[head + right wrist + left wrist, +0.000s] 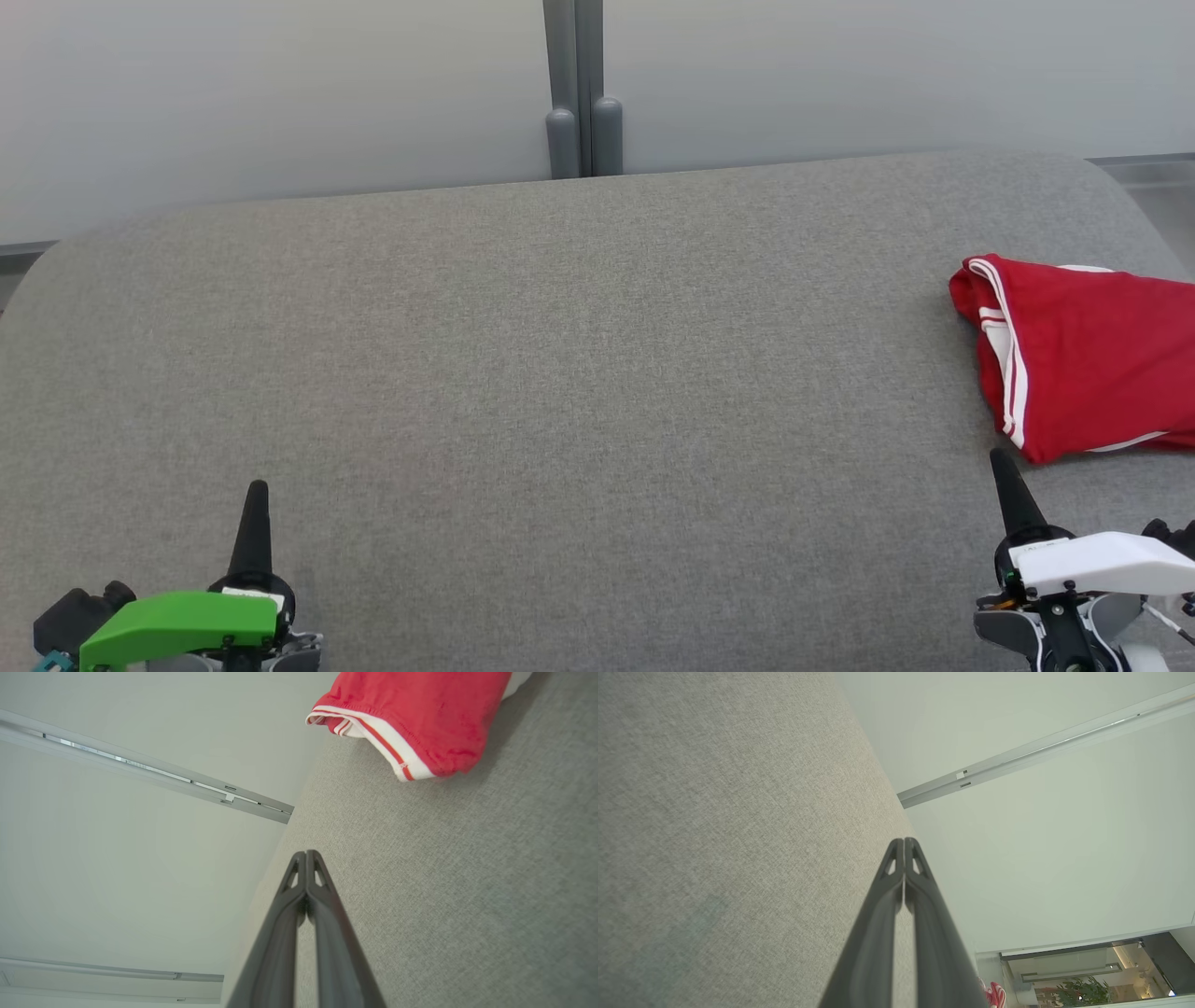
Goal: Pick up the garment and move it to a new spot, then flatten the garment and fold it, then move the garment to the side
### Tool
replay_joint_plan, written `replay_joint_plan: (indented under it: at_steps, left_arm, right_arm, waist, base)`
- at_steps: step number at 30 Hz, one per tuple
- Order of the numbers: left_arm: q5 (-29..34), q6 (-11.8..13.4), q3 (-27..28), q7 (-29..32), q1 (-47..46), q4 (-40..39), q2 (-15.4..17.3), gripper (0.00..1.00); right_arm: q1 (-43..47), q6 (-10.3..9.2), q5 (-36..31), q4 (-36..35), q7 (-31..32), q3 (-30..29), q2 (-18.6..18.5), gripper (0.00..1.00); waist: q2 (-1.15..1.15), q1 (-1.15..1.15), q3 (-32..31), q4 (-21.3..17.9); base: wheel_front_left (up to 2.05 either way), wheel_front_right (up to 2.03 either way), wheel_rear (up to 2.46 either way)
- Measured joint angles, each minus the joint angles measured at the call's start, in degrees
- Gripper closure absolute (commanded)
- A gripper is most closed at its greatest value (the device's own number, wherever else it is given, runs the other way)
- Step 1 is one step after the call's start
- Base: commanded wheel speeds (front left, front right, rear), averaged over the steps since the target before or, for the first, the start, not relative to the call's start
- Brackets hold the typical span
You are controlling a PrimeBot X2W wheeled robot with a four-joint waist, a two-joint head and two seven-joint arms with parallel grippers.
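Clenched and empty, our left gripper [255,509] hovers over the near left of the grey fabric surface [560,373]. Our right gripper [1008,485], fingers likewise pressed together, sits just short of the red garment [1083,364], which lies loosely doubled at the right edge. We judge both arms parked clear of it.
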Motion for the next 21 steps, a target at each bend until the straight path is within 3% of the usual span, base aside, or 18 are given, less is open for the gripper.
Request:
replay_joint_plan:
  at_steps: [21]
  left_arm:
    - [-10.56,-0.21,0.36,2.66,-1.34,-1.09,0.09,1.0]
  right_arm:
    - [-1.03,-0.01,12.11,-0.85,2.68,0.89,-0.19,1.0]
  waist:
    - [0.0,0.0,0.05,0.05]
  base:
    - [0.0,0.0,0.0]
